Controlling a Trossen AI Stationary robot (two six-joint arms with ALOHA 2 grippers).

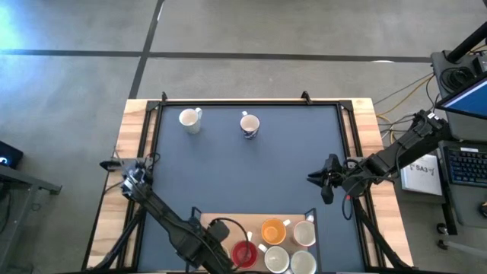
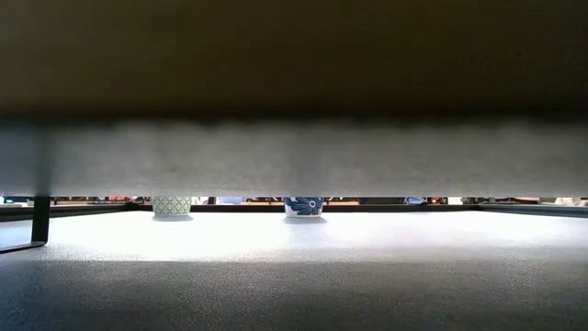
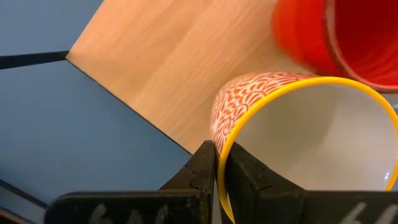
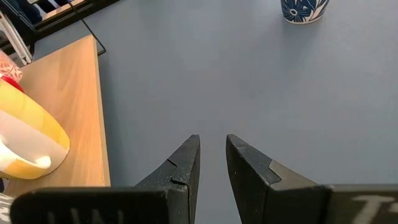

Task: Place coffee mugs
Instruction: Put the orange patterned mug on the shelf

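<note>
A wooden board point(image 1: 228, 222) at the table's near edge carries several mugs: an orange one point(image 1: 272, 230), a cream one point(image 1: 304, 232), a red one point(image 1: 243, 255) and two white ones point(image 1: 275, 261). My left gripper point(image 3: 216, 163) is over the board's left part, shut on a mug with an orange-red scale pattern and a yellow rim point(image 3: 249, 93); the red mug point(image 3: 336, 31) stands just beyond it. A white mug point(image 1: 190, 119) and a blue-flowered mug point(image 1: 249, 125) stand near the far edge. My right gripper point(image 4: 212, 144) hovers open over the mat right of centre, touching nothing. My left gripper pinches the patterned mug's wall at the yellow rim point(image 3: 219, 146), one finger point(image 3: 202, 168) outside on the pattern and the other point(image 3: 249, 171) inside the white hollow. The mug's mouth faces the camera. Whether it stands on the board or is lifted, I cannot tell.
The dark mat point(image 1: 243, 171) between the board and the two far mugs is bare. A yellow mug with a white handle point(image 4: 31, 137) sits at the board's corner near my right gripper. Black rails frame the table point(image 1: 243, 101). The low view is mostly blocked.
</note>
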